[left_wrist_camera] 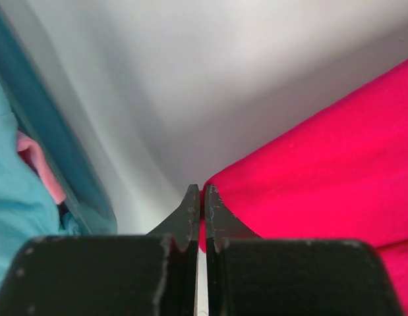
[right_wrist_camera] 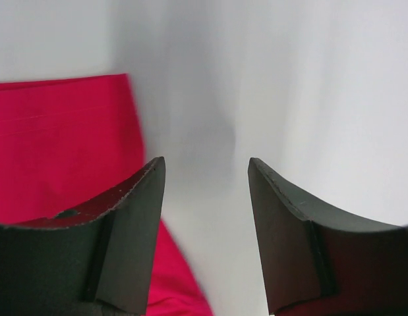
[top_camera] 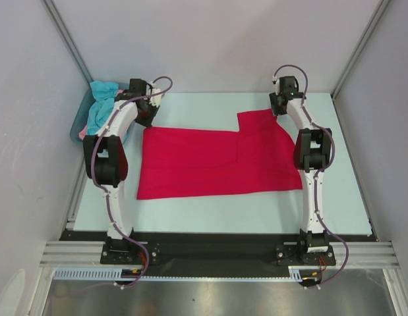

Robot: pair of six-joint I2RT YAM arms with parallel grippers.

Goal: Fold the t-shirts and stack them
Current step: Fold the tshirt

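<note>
Red t-shirt (top_camera: 217, 161) lies spread flat on the worktop (top_camera: 256, 210), with its right part reaching farther back than the rest. Left claw (left_wrist_camera: 200, 191) sits at the shirt's far left corner, jaws pressed together; cannot tell whether cloth is pinched between them. Right claw (right_wrist_camera: 205, 162) is over the shirt's far right corner, jaws well apart, nothing between them. Left of the shirt, a tub (top_camera: 77, 125) holds a turquoise t-shirt (top_camera: 101, 105) and a pink t-shirt (left_wrist_camera: 39, 161).
</note>
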